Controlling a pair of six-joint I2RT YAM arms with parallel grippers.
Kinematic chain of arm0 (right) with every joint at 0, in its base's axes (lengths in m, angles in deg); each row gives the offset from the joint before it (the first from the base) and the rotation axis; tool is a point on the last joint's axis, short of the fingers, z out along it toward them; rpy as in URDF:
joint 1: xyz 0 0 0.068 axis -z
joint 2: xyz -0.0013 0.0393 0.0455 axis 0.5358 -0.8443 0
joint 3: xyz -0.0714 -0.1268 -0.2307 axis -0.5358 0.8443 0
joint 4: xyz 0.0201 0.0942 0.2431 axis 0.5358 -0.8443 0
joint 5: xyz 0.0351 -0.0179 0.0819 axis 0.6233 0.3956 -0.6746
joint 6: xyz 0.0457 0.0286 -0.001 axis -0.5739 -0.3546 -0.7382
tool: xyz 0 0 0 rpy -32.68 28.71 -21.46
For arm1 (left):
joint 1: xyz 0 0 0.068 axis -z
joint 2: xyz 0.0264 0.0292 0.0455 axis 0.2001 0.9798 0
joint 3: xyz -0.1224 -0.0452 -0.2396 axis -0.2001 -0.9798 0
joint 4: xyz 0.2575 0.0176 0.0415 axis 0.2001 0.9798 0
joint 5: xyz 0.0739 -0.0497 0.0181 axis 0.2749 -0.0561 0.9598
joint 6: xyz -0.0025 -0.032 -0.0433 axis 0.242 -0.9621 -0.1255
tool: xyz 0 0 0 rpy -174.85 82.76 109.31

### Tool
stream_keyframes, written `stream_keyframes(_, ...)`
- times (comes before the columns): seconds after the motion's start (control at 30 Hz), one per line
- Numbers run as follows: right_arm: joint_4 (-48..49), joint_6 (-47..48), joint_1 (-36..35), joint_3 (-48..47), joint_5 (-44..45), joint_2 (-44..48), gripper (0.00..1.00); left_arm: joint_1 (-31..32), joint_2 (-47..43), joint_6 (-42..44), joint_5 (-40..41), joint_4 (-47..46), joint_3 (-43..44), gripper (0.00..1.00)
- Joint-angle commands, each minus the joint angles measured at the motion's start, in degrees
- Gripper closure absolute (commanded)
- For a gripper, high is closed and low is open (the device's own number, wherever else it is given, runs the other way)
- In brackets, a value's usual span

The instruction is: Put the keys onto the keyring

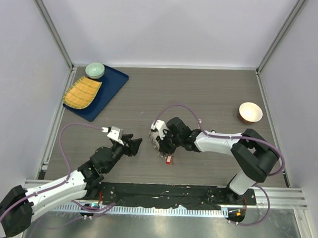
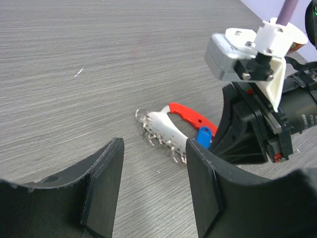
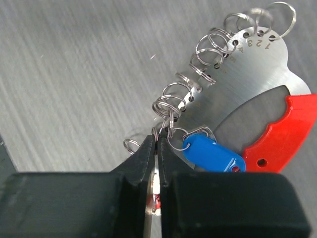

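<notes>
Pressed together, the right tool (image 3: 156, 148) pinches a thin silver strip, probably a key (image 3: 150, 218), right at the keyring (image 3: 257, 79), which lies on the tabletop (image 2: 74, 49). Its blue tag (image 3: 213, 154) lies just beside the tips. Left of the keyring, the left tool (image 2: 153, 148) is spread.

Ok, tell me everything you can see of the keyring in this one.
The keyring is a flat, silvery metal plate with a curved edge of holes, some stamped with digits, holding small split rings. A red curved tag sits at one end and a blue plastic tag hangs from a ring. It lies flat on the grey wood-grain table. The shut right claw, pinching what looks like a thin key, meets a ring beside the blue tag.
</notes>
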Motion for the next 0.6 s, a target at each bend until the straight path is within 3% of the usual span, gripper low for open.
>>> stream_keyframes(0.0,4.51,-2.23,-0.34,-3.67,6.10,-1.99,0.87,-0.22,-0.29,0.17,1.75,-0.41,-0.28,0.43)
stream_keyframes(0.13,1.79,-2.59,-0.42,-4.90,7.16,-0.24,0.70,-0.22,-0.55,0.08,2.02,0.38,-0.11,0.43)
stream_keyframes(0.23,-2.33,-1.97,-0.34,-4.99,7.07,2.40,0.64,-0.22,-0.73,0.08,2.02,0.38,-0.11,0.43)
stream_keyframes(0.57,-6.92,-0.03,-0.34,-5.26,6.80,6.97,0.62,-0.22,2.87,-0.45,-3.33,0.55,0.51,0.43)
